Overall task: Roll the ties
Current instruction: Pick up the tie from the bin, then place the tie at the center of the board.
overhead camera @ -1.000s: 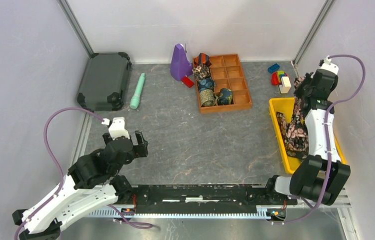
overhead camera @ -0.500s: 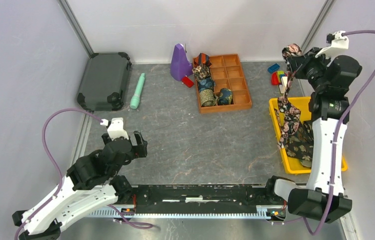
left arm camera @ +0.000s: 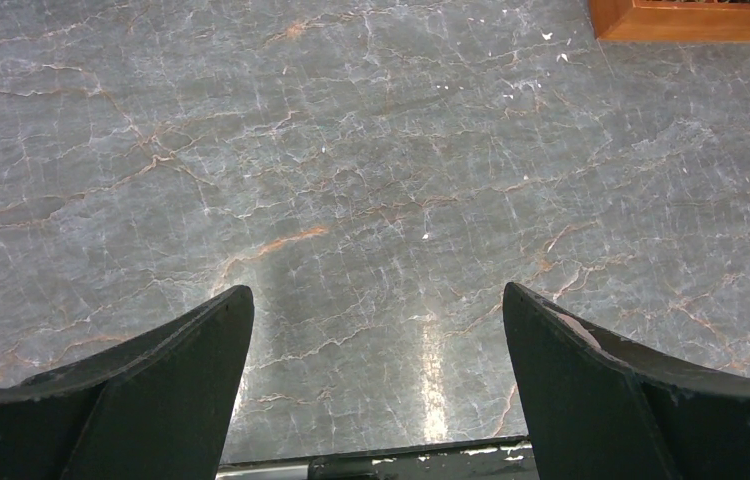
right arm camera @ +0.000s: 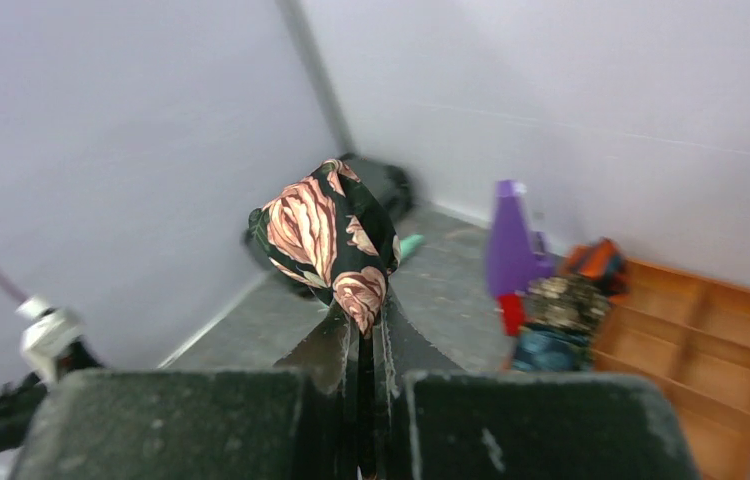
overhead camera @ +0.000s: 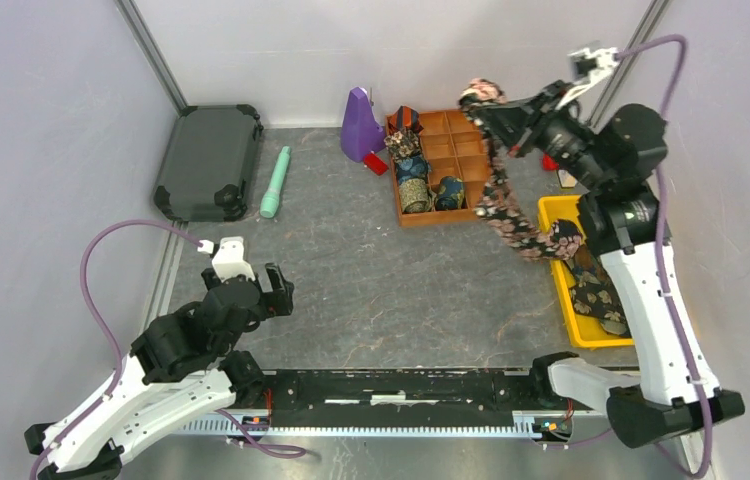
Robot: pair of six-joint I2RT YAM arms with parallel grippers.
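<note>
My right gripper (overhead camera: 488, 105) is raised high above the wooden tray (overhead camera: 479, 190) and is shut on the end of a dark tie with pink flowers (overhead camera: 504, 205). The tie hangs down as a long strip and trails into the yellow bin (overhead camera: 558, 285), where more tie fabric (overhead camera: 596, 295) lies. In the right wrist view, the tie's end (right arm camera: 326, 225) bunches above the shut right gripper (right arm camera: 361, 325). Several rolled ties (overhead camera: 413, 172) sit in the tray's left compartments. My left gripper (overhead camera: 278, 290) hovers low at the near left, open (left arm camera: 376, 295) over bare table.
A dark case (overhead camera: 209, 162) lies at the back left with a teal cylinder (overhead camera: 275, 182) beside it. A purple object (overhead camera: 359, 125) and a red block (overhead camera: 376, 162) stand left of the tray. Coloured blocks (overhead camera: 554, 155) lie behind the bin. Walls close in at the left, back and right.
My right arm has risen and swung left, drawing the flowered tie up out of the yellow bin and over the tray. The left arm has barely moved.
</note>
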